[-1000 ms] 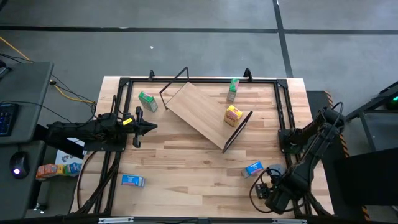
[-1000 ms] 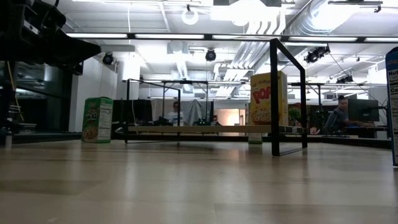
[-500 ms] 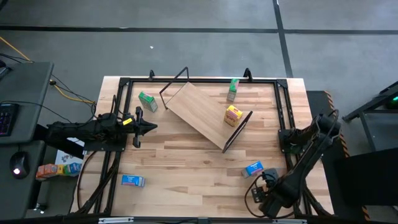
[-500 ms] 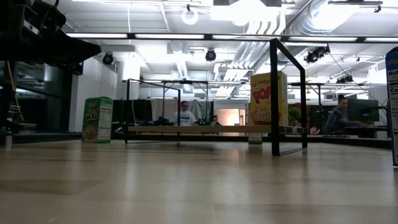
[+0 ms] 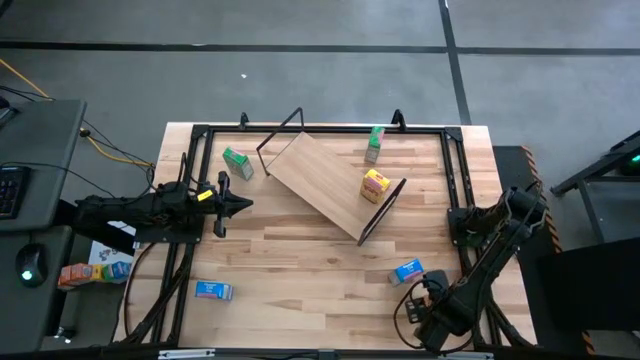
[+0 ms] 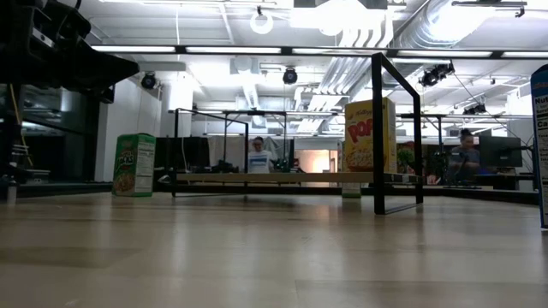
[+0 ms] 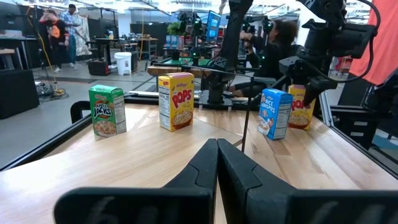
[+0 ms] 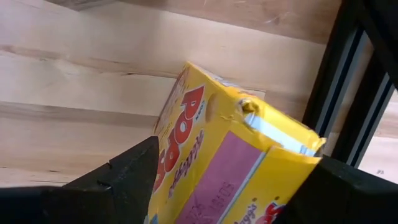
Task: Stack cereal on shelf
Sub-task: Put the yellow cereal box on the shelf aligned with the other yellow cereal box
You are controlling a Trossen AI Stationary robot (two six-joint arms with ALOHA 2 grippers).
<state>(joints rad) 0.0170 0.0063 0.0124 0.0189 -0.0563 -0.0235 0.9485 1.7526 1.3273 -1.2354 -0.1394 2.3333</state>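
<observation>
A light-wood shelf (image 5: pixel 325 185) sits tilted on its black wire frame near the middle of the striped table (image 5: pixel 300 270), with one yellow cereal box (image 5: pixel 375 185) standing upright on its right end. The other boxes are scattered across the tabletop. One green box (image 5: pixel 237 163) lies just left of the shelf. Another green box (image 5: pixel 375 143) stands near the far edge. A blue box (image 5: pixel 408 271) rests toward the near right. A second blue box (image 5: pixel 213 291) lies near the front left corner.

At the front right corner, the right gripper (image 8: pixel 217 186) reaches down over a second yellow box (image 8: pixel 230 162), which stands upright beside the table's black frame rail. Its two dark fingers (image 8: pixel 118 174) stand wide, one on each side of the box. The wrist view does not settle whether they are pressing on the cardboard or only flanking it.

The left gripper (image 5: pixel 240 205) hangs over the left side of the table, pointing toward the shelf. Its fingers are pressed together with nothing between them.

Beyond the table, people (image 6: pixel 258 154) are visible in the workshop.
</observation>
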